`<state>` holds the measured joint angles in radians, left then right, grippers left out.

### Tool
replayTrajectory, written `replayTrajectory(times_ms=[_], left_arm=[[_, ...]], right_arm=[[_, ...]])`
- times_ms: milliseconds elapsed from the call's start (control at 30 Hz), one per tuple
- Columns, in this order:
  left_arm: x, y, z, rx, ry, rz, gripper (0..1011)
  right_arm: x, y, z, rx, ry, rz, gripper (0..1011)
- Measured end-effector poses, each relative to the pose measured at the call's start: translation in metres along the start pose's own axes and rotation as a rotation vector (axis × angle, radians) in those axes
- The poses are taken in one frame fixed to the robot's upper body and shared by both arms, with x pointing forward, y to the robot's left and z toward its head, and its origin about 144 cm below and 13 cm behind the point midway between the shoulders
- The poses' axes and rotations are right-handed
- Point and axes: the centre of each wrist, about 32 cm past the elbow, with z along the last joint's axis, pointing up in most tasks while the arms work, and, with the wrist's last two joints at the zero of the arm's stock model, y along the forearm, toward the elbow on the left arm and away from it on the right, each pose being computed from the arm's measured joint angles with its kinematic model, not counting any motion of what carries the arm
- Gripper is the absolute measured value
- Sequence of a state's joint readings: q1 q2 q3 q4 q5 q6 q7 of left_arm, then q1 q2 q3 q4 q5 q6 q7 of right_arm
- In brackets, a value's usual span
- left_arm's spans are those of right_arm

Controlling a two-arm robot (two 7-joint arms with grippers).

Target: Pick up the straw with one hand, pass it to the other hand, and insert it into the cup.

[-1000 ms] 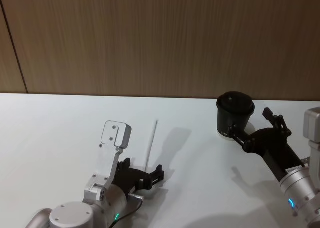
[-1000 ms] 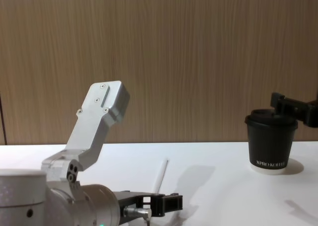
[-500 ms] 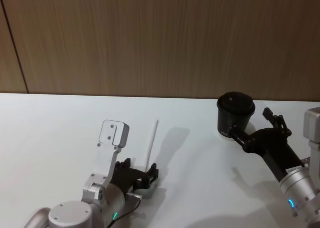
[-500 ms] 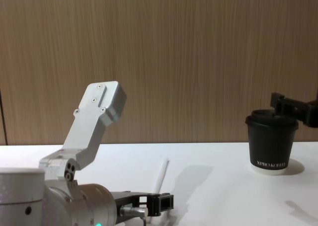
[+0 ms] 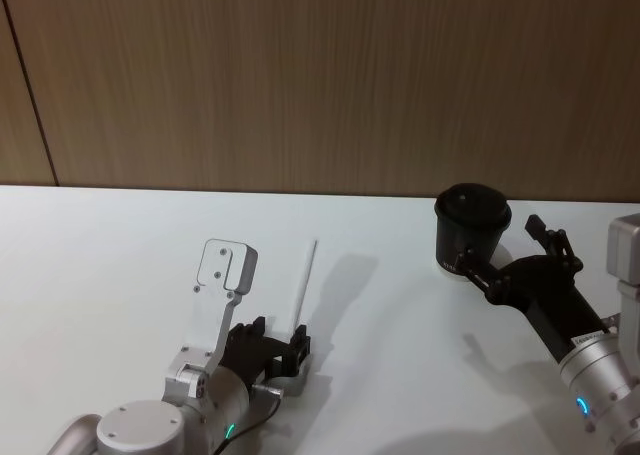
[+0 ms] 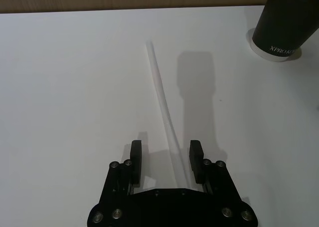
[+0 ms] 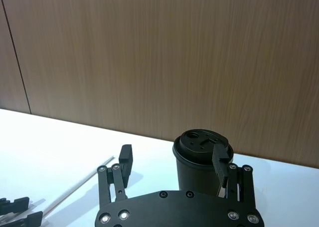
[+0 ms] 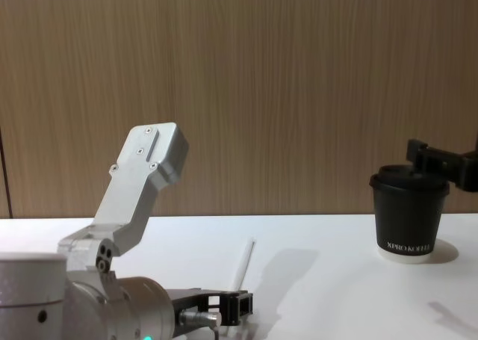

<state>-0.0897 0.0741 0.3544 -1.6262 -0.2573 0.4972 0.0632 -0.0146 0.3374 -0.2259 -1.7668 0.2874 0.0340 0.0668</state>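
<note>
Thin white straw (image 5: 306,283), flat on the table (image 5: 120,265) ahead of the left arm, running lengthwise away from the robot. Faintly bowed along its length. Well apart from the cup (image 5: 470,225), which stands off to the right near the wall (image 5: 300,75).

Probably next to no weight. Hollow and smooth by the look of it, so easy to roll or flick aside with a nudge, and easy to crush or kink under a hard squeeze. Likely stiff enough to stay straight when held by one end, though apt to swing. Best taken near the close end, squarely across its width, with a gentle pinch, leaving most of the length free for the handover and for the far tip to go into the lid (image 7: 202,139).

Left gripper (image 6: 165,154) low over the table, partly open, one finger either side of the straw's near end. Straw closer to one finger than to the other, not yet pinched. Worth centring before closing, or letting the closing fingers sweep it inward.

Right gripper (image 5: 497,241) over by the cup, spread wide, with the cup just beyond and between its fingers. Impossible to tell whether touching the cup. Gripping nothing.
</note>
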Motion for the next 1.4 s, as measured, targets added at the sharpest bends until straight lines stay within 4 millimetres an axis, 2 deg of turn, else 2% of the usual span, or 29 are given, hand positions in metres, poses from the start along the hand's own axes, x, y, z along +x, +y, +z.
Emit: replayTrajectory(times_ms=[1067, 1400], left_arm=[[-0.0005, -0.0001, 0.0001, 0.002, 0.001, -0.002, 388], [-0.0009, -0.0001, -0.0001, 0.003, 0.001, -0.004, 92]], right_arm=[[0.0, 0.0, 0.0, 0.0, 0.0, 0.0, 1001], [0.0, 0.0, 0.0, 0.0, 0.0, 0.0, 1001]])
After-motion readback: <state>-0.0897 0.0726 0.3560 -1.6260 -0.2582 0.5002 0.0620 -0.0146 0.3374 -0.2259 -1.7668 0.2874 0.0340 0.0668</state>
